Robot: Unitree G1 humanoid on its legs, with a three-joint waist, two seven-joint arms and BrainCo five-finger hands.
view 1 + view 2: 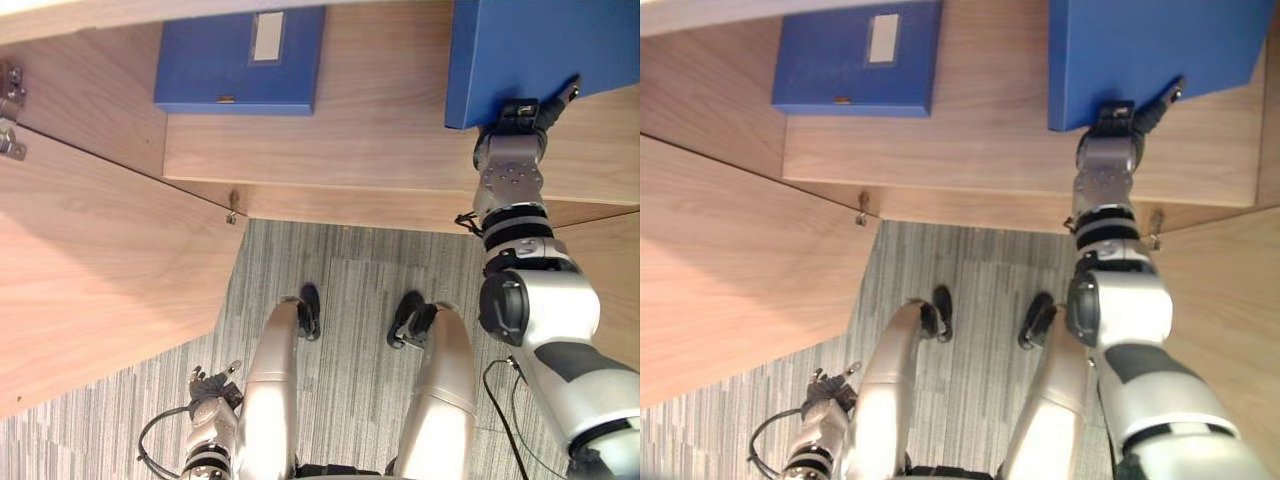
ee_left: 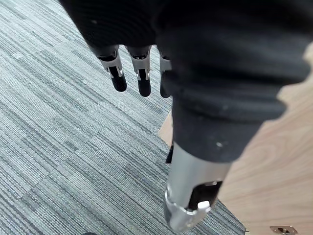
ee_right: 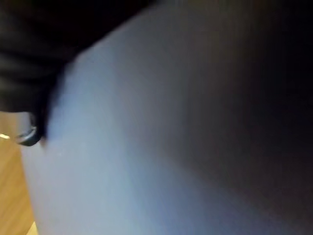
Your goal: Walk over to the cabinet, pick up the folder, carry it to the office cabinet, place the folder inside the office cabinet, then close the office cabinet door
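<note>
The right arm is reaching forward from the lower right, forearm stretched out nearly straight and wrist extended, with the right hand (image 1: 514,115) sitting at the near corner of the blue folder (image 1: 540,45). A dark digit (image 1: 563,96) is lying out along the folder's near edge while the rest of the hand is tucked under that corner, so the hand is pinching the folder and bearing it. In the right wrist view the folder's blue face (image 3: 161,147) is pressing right up against the camera, with one dark-tipped finger (image 3: 27,135) showing at its edge. The folder is hovering over the right side of the wooden shelf (image 1: 390,140) of the office cabinet, its near corner sticking out towards the shelf's front edge. Farther left on the same shelf a second blue folder (image 1: 225,65) with a pale label is lying flat, well apart from the held one. The left cabinet door (image 1: 100,280) is standing open and swung out to the left, a metal hinge (image 1: 10,112) showing at its inner edge. The right cabinet door (image 1: 1230,300) is standing open beyond the right arm. Down low on the left, the left hand (image 1: 213,386) is hanging beside the body over the grey striped carpet (image 1: 350,290). Its fingers (image 2: 143,78) are pointing down, loose and nearly straight, holding nothing.
</note>
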